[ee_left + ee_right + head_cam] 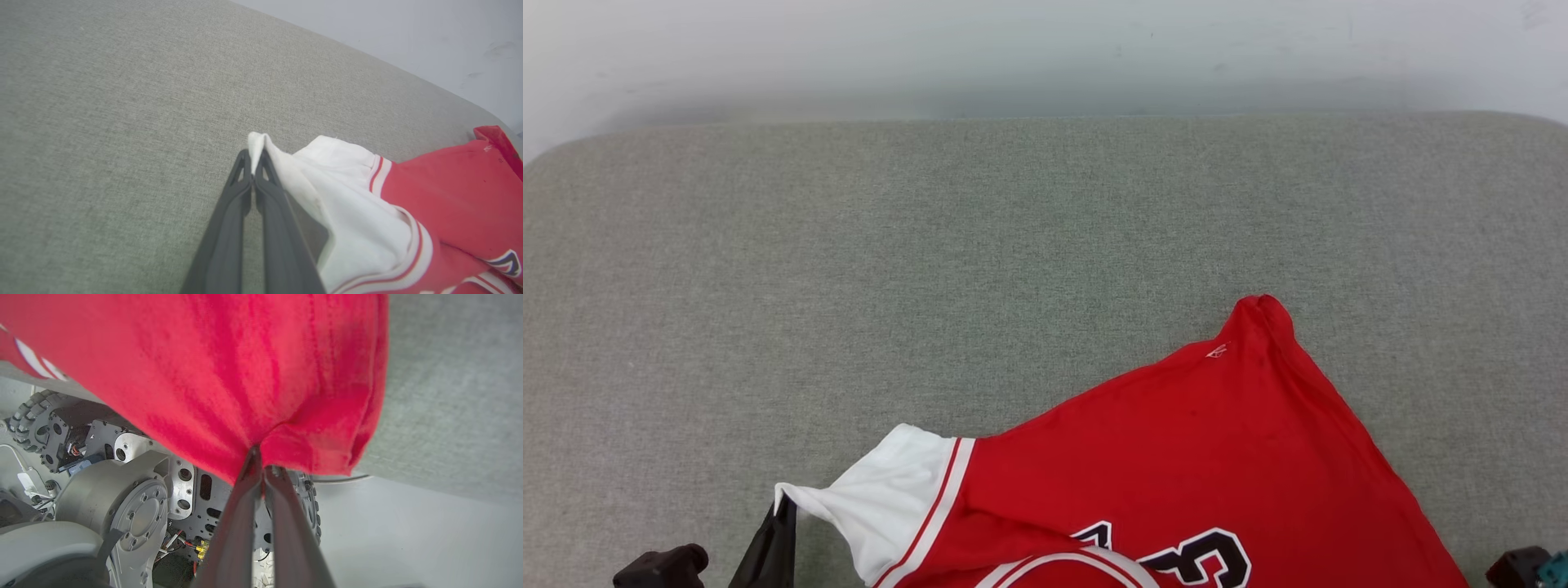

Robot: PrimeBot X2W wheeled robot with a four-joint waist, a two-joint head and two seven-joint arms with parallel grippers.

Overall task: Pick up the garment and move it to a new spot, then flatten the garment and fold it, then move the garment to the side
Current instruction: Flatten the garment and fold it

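The soft red knit garment (1209, 457), with a smooth white sleeve and striped trim, is lying rumpled on the near part of the coarse grey-green woven cushion (1013, 245). The left gripper (255, 157) is pinching the sleeve's white tip just above the cushion. The right gripper (261, 465) is clamping a bunched red fold off the cushion's near edge. The garment's length is running near-to-far, one hem corner peaking toward the cushion's far edge.
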